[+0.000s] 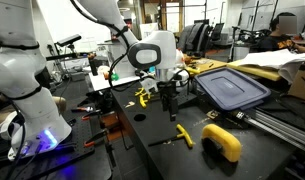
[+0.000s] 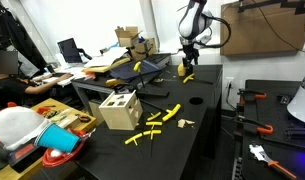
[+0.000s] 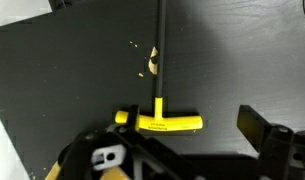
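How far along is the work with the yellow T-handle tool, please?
Done: the claw hangs over the tool, as the wrist view shows. In hand: nothing; the jaws stand open and the tool lies flat on the table. Left, probably: to descend, close on it and lift.

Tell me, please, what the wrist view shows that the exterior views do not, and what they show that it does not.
Only the wrist view shows a gap between the handle of the yellow T-handle tool and one of the fingers. Only an exterior view shows the white arm, the grey bin lid and the wooden box. All share the black table and the gripper.
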Robot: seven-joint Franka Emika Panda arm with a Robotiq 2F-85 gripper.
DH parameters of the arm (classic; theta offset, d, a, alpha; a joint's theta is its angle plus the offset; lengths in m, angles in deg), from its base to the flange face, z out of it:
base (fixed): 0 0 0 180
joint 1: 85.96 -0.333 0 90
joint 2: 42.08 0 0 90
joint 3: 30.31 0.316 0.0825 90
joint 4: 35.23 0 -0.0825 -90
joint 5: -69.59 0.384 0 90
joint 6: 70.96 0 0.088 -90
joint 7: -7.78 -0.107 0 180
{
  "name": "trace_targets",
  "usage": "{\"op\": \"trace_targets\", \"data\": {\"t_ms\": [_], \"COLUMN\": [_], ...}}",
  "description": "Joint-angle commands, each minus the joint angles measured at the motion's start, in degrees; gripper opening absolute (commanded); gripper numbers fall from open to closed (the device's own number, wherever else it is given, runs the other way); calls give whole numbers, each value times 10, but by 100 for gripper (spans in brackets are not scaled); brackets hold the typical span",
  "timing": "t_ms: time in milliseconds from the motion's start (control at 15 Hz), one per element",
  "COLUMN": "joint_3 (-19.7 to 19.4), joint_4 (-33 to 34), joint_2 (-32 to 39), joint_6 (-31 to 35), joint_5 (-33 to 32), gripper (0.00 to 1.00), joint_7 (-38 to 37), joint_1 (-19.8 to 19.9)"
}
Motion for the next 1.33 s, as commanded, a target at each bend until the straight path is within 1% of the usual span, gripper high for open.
{"op": "trace_targets", "data": {"t_ms": [0,133,533,733,1067,1133,1200,1267], "joint_3": [32,41,71,81,81,84,85,90], "joint_4": [54,75,116,142,177,181,184,183], "joint_2": [58,83,149,180,204,207,209,210], "joint_6": [-4,-8,-9,-7,-15,-15,-17,-15], "joint_5": [70,81,85,82,81,86,88,93], "gripper": [100,100,100,100,100,75,72,66], "joint_7": [108,146,205,218,212,213,212,214], "joint_1": [42,56,95,109,124,130,134,140]}}
